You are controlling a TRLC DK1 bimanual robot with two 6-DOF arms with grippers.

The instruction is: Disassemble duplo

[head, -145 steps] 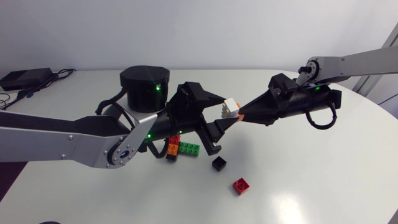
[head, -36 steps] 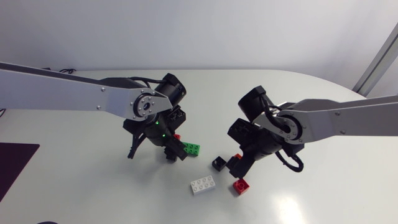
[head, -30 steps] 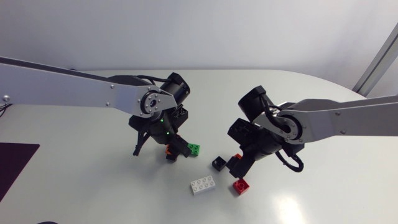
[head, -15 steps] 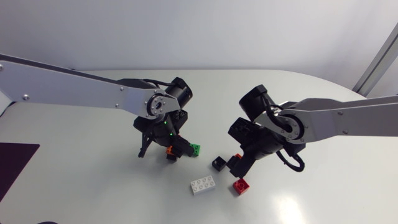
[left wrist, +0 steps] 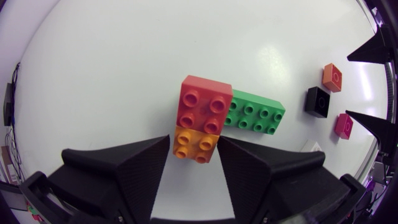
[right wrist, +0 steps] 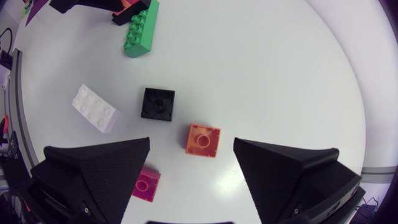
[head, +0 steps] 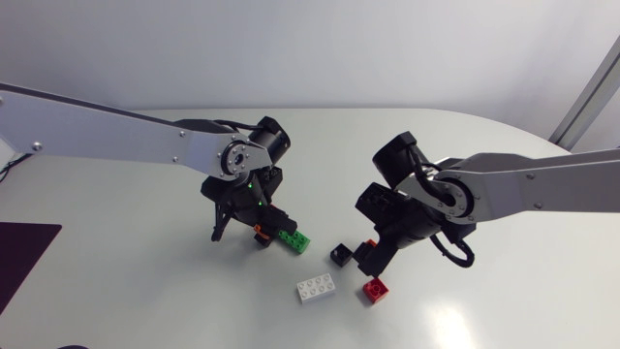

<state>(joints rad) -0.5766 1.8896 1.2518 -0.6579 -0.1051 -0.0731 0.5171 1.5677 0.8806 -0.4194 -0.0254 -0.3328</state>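
A joined stack lies on the table: a red brick [left wrist: 202,109] sits on an orange brick [left wrist: 196,144] and a green brick [left wrist: 255,116]. My left gripper [left wrist: 194,158] points down over it, and both fingers lie against the orange brick's sides. From above, the orange brick [head: 260,231] and green brick [head: 294,239] peek out under that gripper [head: 257,228]. My right gripper [right wrist: 191,168] stands wide open above a loose small orange brick [right wrist: 204,140], touching nothing.
Loose bricks lie by the right gripper [head: 373,254]: a black one [head: 340,256], a white one [head: 317,288] and a red one [head: 376,289]. In the right wrist view the black brick [right wrist: 158,104], white brick [right wrist: 95,108] and red brick [right wrist: 144,185] surround the orange one.
The left gripper's fingers have closed in on the orange brick. The stack has turned, its green end swinging toward the table's front. The right arm has moved down and opened its gripper.
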